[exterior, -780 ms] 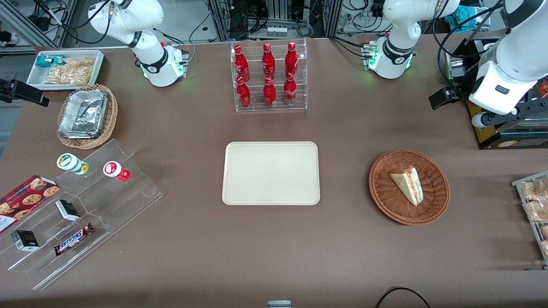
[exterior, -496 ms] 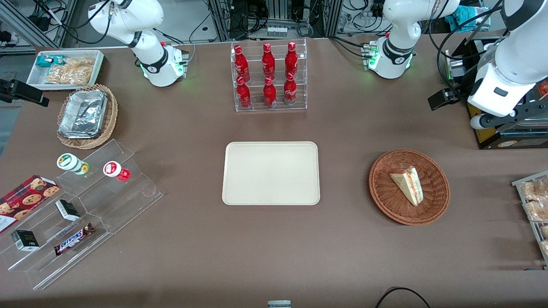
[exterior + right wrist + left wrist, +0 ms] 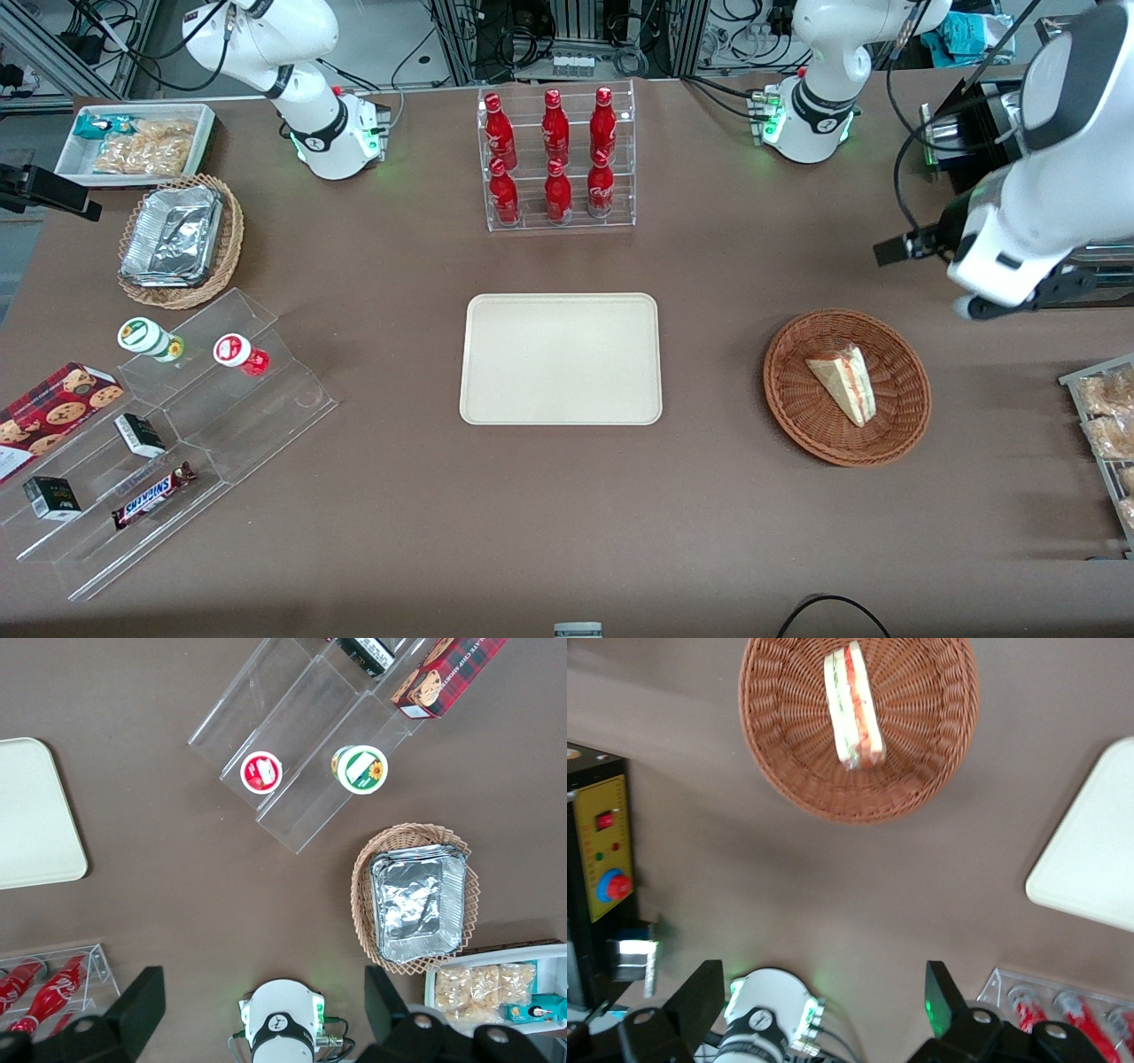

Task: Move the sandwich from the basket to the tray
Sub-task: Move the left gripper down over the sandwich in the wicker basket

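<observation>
gripper open above table; sandwich in basket, uncovered.

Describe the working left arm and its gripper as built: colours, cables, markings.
The left arm has glossy white shells with a dark grey joint band, black cables looping above it, and a green light at its base. The gripper, high above the table, has two black fingers set wide apart.

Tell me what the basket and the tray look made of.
Basket: woven wicker, reddish-brown, matte; the ribbed weave shows plainly. Tray: probably plastic, cream, smooth, with a low moulded rim and rounded corners. The gripper hangs open above the table, farther from the front camera than the basket.
</observation>
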Controlling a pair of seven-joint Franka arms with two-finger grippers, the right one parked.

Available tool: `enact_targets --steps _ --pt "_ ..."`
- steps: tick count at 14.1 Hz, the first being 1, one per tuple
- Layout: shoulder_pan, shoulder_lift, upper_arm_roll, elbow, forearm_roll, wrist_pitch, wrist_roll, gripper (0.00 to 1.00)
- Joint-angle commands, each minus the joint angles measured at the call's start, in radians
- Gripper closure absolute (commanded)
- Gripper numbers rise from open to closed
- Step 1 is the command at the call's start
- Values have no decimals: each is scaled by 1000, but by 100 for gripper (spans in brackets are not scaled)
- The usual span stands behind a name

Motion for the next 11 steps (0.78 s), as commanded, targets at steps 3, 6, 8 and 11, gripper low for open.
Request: enact_targets --steps 3,6,8,11 --pt "-1 22 26 -237 20 319 -173 0" --pt "-1 39 31 -367 20 500 -270 0" --pt "-1 39 51 -455 19 618 -280 0" --pt "-1 65 57 -510 16 733 -313 0"
